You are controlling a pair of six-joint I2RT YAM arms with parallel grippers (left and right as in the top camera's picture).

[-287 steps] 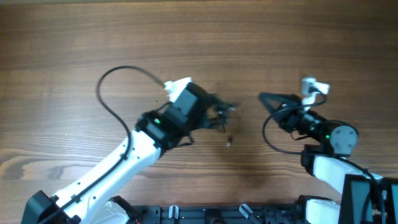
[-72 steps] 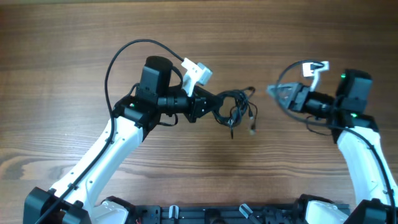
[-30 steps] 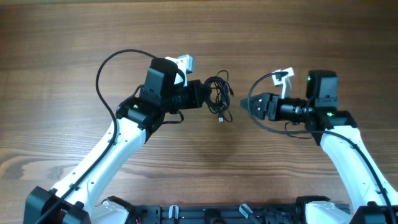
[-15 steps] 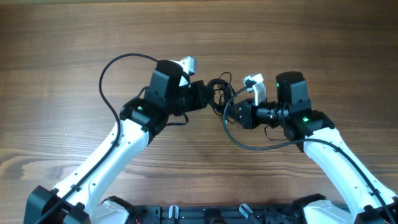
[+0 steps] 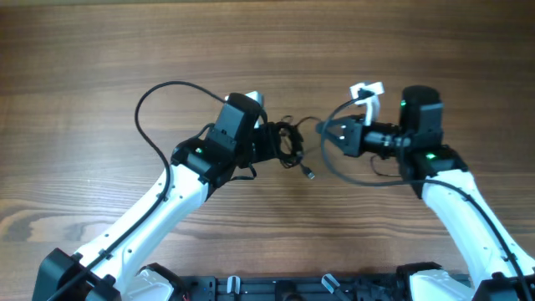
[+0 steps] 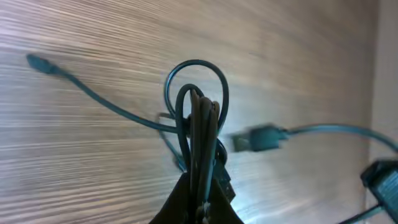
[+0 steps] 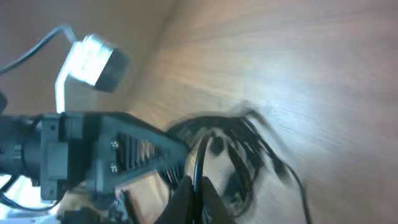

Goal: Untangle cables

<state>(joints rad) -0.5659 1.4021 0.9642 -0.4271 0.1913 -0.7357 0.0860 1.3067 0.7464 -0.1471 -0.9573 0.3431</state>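
While the left gripper (image 6: 200, 186) is clamped shut on the bunched cables (image 6: 196, 102) near the middle of the bench (image 5: 75, 50), the right gripper (image 7: 194, 186) pinches a single strand (image 7: 199, 158) just on the right-edge side of the knot. That strand runs left to right between the two arms, so a pull apart would go along it. One plug (image 5: 309, 174) hangs toward the near edge. How the loops cross inside the knot is too blurred to tell.
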